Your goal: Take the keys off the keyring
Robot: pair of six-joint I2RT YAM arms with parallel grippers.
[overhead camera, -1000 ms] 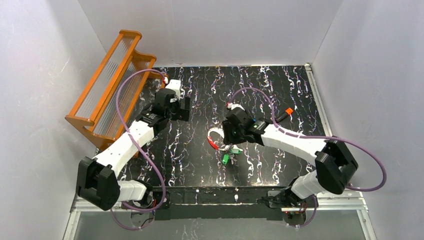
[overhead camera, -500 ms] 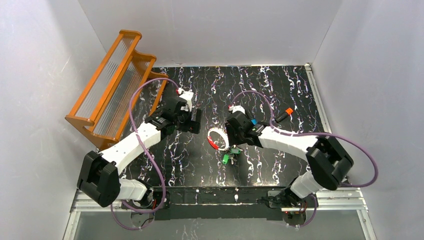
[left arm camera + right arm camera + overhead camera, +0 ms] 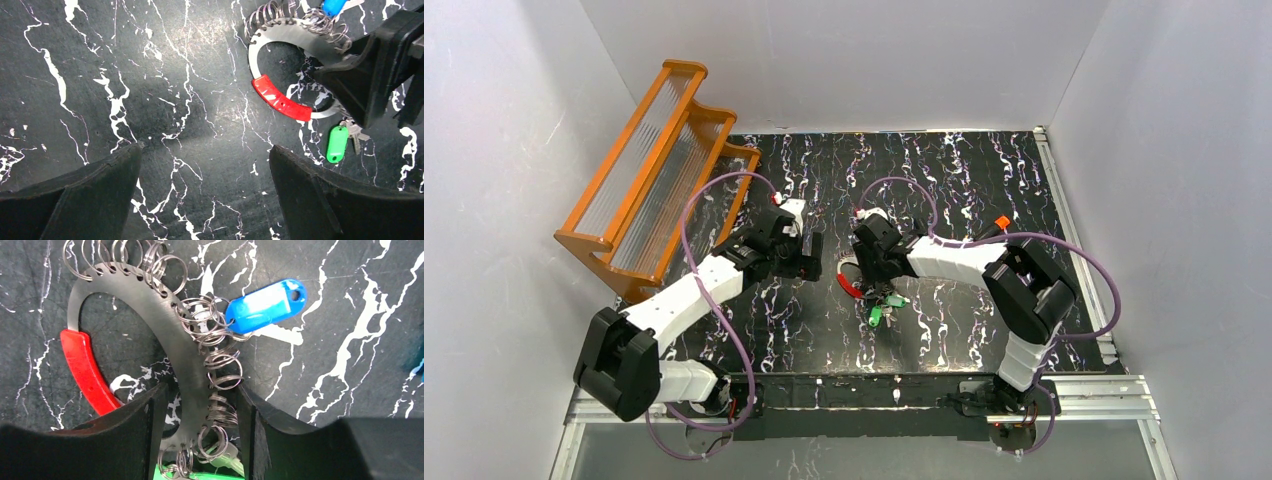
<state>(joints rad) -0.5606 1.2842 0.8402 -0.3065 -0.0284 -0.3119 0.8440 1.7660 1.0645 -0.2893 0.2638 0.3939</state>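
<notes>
The keyring [image 3: 854,270] is a flat silvery band with a red segment [image 3: 848,287] and several small split rings, lying on the black marbled table. Green-tagged keys [image 3: 880,316] lie just in front of it. In the right wrist view my right gripper [image 3: 202,390] straddles the band [image 3: 192,355] and its split rings, jaws open, with a gap on the left side. A blue-tagged key [image 3: 265,302] and a green tag [image 3: 200,475] hang from the rings. My left gripper [image 3: 205,147] is wide open over bare table left of the keyring [image 3: 295,37]; it also shows in the top view [image 3: 812,258].
An orange slatted rack [image 3: 649,160] stands at the back left. A black cylinder with an orange tip [image 3: 996,226] lies at the right. White walls close in the table on three sides. Purple cables loop above both wrists.
My left gripper has moved right and nearer, close to the keyring. My right wrist has come down over the keyring, which has barely shifted.
</notes>
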